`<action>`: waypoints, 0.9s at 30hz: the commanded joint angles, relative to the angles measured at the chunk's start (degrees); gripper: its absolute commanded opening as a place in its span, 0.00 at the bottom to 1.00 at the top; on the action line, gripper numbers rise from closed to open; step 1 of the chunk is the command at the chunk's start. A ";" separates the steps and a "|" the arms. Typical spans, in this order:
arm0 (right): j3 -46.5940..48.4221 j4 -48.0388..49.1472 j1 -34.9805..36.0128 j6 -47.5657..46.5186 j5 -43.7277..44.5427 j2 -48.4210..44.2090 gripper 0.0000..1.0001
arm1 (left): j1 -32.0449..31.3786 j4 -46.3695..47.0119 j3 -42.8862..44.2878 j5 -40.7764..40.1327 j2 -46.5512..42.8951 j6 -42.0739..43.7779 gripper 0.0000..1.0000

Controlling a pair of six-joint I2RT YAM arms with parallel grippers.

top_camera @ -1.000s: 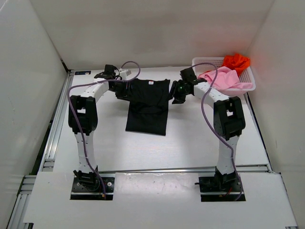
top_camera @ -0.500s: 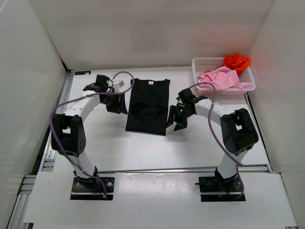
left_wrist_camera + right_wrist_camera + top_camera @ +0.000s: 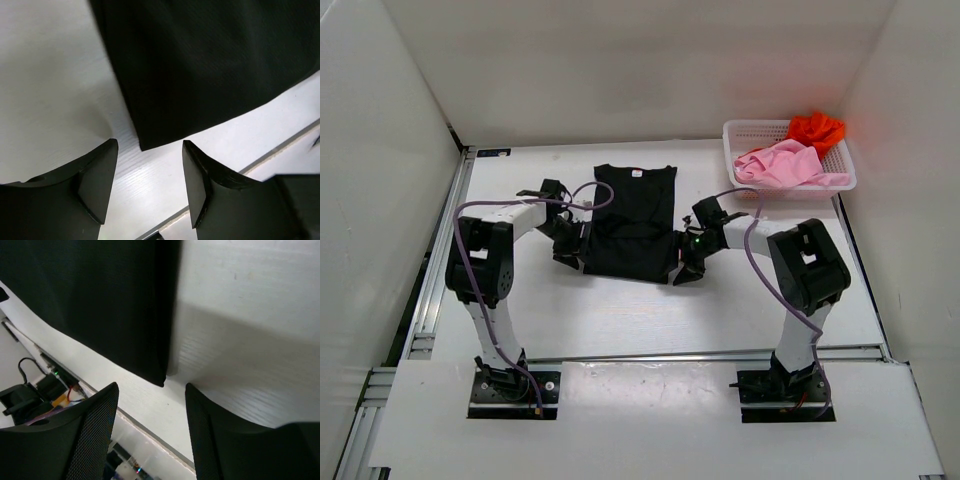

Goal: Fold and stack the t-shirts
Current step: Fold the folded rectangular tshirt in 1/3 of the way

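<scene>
1. Black t-shirt (image 3: 632,225) lies flat on the table, already narrowed lengthwise, between left gripper (image 3: 570,255) and right gripper (image 3: 685,268). Each sits low at a near hem corner, presumably to take it for the next fold. Beyond the right gripper, the basket (image 3: 735,133) holds the pink t-shirt (image 3: 780,162) and orange-red t-shirt (image 3: 817,128).
2. Left wrist: jaws released, empty, hem corner just ahead.
3. Right wrist: the same, nothing grasped.
</scene>
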 commanded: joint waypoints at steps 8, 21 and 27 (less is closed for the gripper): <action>-2.45 2.23 0.04 1.34 -3.51 3.84 0.51 | -0.42 0.73 0.65 5.71 3.72 0.43 0.50; 2.99 2.76 -2.59 0.82 -0.87 6.92 0.16 | 0.28 0.73 3.29 8.96 5.41 0.43 0.11; 0.36 3.29 -2.59 0.29 -1.57 4.99 0.04 | 0.28 0.73 1.01 7.03 1.45 0.43 0.11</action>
